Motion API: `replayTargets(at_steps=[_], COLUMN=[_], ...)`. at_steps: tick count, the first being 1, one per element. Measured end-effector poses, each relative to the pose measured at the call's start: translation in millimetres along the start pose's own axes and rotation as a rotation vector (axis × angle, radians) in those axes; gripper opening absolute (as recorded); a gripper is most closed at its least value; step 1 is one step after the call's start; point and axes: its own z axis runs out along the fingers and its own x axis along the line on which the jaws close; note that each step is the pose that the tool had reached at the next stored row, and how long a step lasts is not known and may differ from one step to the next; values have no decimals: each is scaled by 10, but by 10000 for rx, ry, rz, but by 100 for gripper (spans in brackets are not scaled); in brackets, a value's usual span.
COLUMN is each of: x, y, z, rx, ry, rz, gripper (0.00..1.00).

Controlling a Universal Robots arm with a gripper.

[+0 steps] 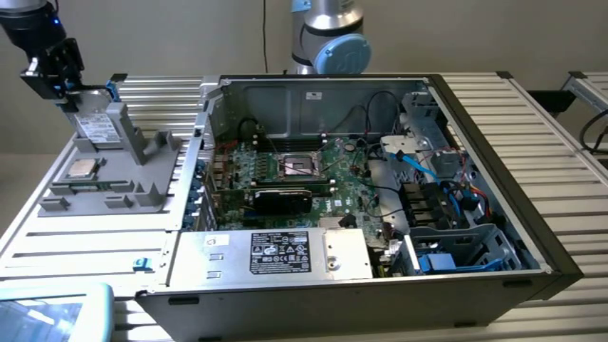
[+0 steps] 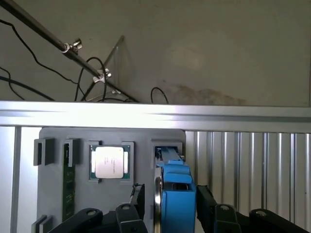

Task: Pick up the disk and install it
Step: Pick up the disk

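Note:
The disk (image 1: pixel 95 127), grey metal with a white label and a blue plastic edge, stands upright in a slot of the grey holder (image 1: pixel 124 178) at the exterior view's left. My gripper (image 1: pixel 78 100) hangs at its top edge, straddling it. In the wrist view the disk's blue frame (image 2: pixel 177 204) sits between my black fingers (image 2: pixel 138 196), with a narrow gap showing on each side. The gripper (image 2: pixel 171 194) is open around the disk. The disk still rests in its slot.
A square silver processor chip (image 1: pixel 81 169) (image 2: pixel 109 161) lies in the holder beside the disk. The open computer case (image 1: pixel 532 214) fills the middle and right, with the motherboard (image 1: pixel 295 171), a silver box with a black label (image 1: pixel 285 253) and a drive cage with blue parts (image 1: pixel 456 246). A blue-white object (image 1: pixel 48 313) sits at the front left.

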Motion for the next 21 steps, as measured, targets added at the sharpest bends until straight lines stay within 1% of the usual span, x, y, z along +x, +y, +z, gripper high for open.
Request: replayTargets(at_steps=[1,2,3,4,5,7,9,14,19,21], x=[-5,-22,-48,-59,-63,-63,-64,-64,-64,-64], y=[1,0,0,0,0,3,6,7,6,7], z=[1,2,4,10,17,34,51,82,92,93], rx=[-2,-3,4,17,30,84,105,108,109,111], ry=[34,119,216,262,268,268,269,252,187,185], rz=[3,5,8,11,12,10,11,11,8,8], gripper=[55,55,55,55,55,55,55,55,55,55])
